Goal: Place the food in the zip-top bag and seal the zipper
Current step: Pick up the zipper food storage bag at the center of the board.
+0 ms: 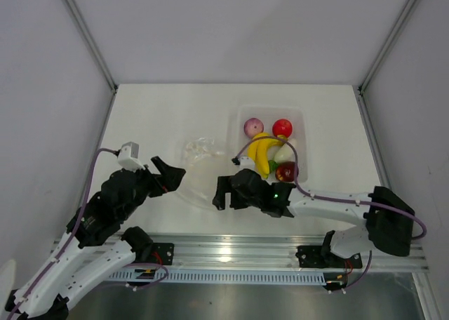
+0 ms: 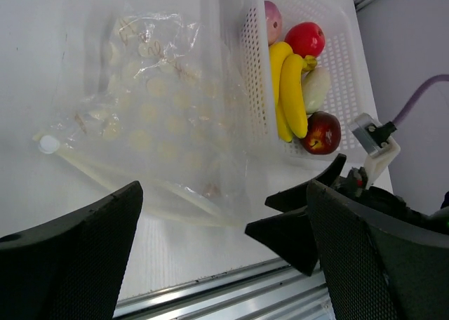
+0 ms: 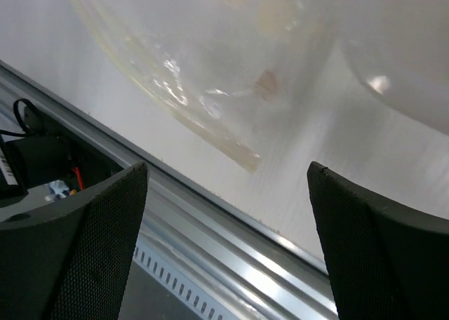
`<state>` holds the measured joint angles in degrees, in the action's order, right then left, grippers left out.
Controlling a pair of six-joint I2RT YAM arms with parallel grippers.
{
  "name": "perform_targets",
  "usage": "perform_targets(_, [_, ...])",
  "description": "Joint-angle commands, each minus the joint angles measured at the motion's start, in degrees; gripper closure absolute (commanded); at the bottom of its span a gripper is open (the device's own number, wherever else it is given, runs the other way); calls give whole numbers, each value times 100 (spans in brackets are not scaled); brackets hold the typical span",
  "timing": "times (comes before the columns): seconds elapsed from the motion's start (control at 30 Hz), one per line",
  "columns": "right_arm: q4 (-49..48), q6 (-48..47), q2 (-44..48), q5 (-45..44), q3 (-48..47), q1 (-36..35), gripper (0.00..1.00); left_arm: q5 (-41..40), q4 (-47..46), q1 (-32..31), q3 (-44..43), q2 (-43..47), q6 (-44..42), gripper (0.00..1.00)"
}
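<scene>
- While only my right arm hangs low over the near edge of the white table (image 1: 154, 116), my left gripper (image 2: 223, 194) is spread wide and pinches nothing. It is poised above the small transparent crinkly plastic zip-top bag (image 2: 161, 116).
- My right gripper (image 3: 228, 172) is also spread and empty. It sits just over the bag's near edge, where the narrow clear press-seal zipper strip (image 3: 203, 127) runs.
- The bag lies flat, right beside the translucent white perforated tray (image 2: 256, 88).
- The toy food is all in that tray: yellow banana bunch (image 2: 291, 88), pink-purple round onion (image 2: 272, 18), red round fruit (image 2: 305, 38), dark red apple (image 2: 321, 132) and white oblong piece (image 2: 316, 88).
</scene>
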<state>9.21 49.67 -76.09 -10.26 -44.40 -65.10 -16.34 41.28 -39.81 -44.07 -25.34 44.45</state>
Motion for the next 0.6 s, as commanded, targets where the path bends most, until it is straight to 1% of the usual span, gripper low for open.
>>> perform_targets(0.0, [229,-1159,-712,-458,-1025,-239,7,-211,143,-27,-215,3,-43,0])
perform_targets(0.03, [343,-1579,-870,-616,-1383,-336,7,-351,257,-27,-285,99,81,0])
perform_targets(0.07, [484,-1792,-1133,-687,-1535,-397,8,-527,641,-27,-382,143,273,1])
perform_targets(0.1, [572,-2142,-1249,-775,-1676,-459,9,-850,845,-35,-426,170,649,2])
perform_targets(0.13, [642,-2294,-1354,-1089,-1929,-616,9,-932,986,-27,-461,205,766,3])
perform_targets(0.2, [766,-2584,-1600,-1346,-2133,-740,9,-1038,1354,-27,-549,240,1082,5])
perform_targets(0.23, [810,-2794,-1680,-1512,-2221,-793,9,-1064,1452,-27,-558,232,1127,6])
perform_targets(0.43, [1030,-3419,-2181,-1488,-2687,-794,15,-1056,1910,-27,-857,144,1321,6])
perform_targets(0.5, [1021,-3692,-2304,-1426,-2784,-829,17,-1038,1919,-27,-875,214,1356,6])
perform_targets(0.57, [1021,-3841,-2506,-1557,-2846,-846,19,-1020,1893,-27,-892,275,1374,7])
